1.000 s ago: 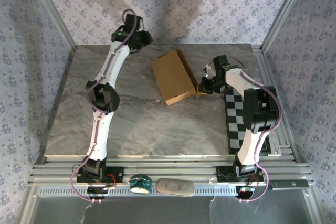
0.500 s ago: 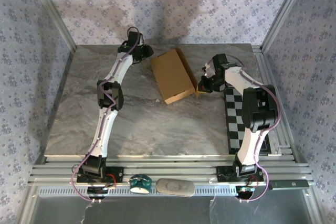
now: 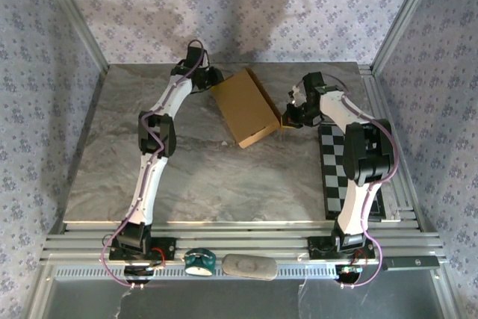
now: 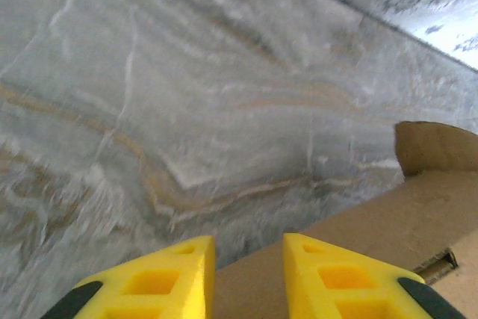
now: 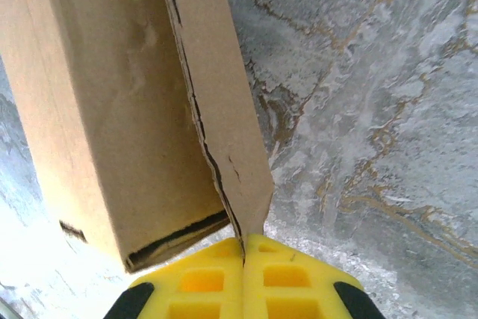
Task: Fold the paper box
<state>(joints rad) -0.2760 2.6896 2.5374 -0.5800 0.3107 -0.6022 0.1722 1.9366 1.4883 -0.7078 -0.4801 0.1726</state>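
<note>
1. From above, the paper box lies flat on the marble table, toward the far middle and turned at a slant. The left gripper is at its far left corner and the right gripper at its near right corner. A checkered board lies to the right, apart from the box. The box looks like plain thin cardboard. I judge it light, stiff along its panels but ready to bend at the creases, and likely to slide on the smooth stone unless held at both ends.

2. At the left wrist, the yellow fingers stand somewhat apart. The brown edge of the box runs just below the gap, and nothing is visibly pinched. A rounded tab rises at the right.

3. At the right wrist, the fingers are pressed together on the tip of a long side flap, which is frayed along its fold. An edge or flap near a crease seems the sensible hold; a hard pull might tear that fold.

4. The box shows closed faces and a dark slit at one end; I cannot tell whether anything is inside.
</note>
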